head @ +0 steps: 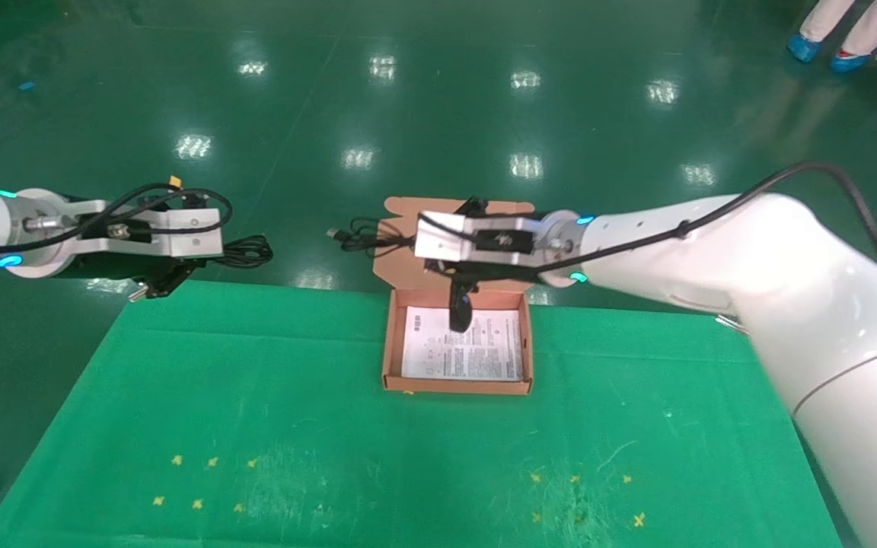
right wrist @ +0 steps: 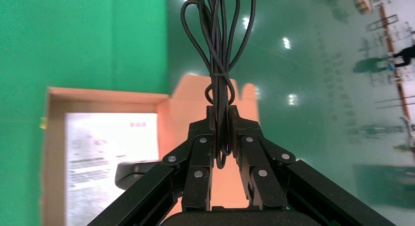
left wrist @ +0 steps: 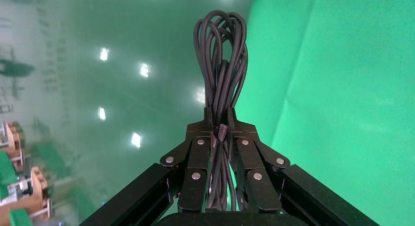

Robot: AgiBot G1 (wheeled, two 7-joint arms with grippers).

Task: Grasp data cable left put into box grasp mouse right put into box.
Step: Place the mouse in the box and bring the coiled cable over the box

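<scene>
Head view, mouse hanging lengthwise over box

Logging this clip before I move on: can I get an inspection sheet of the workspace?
Surface: green cloth, yellow cross marks.
Job's things: box open, white sheet inside; mouse hangs over it.
Clutter: nothing seen.
Grippers: left claw shut on data cable, at the table's far left edge; right claw shut on mouse cord, above box.
Cables: both bundled.
Surroundings: glossy green floor; person's legs.
</scene>
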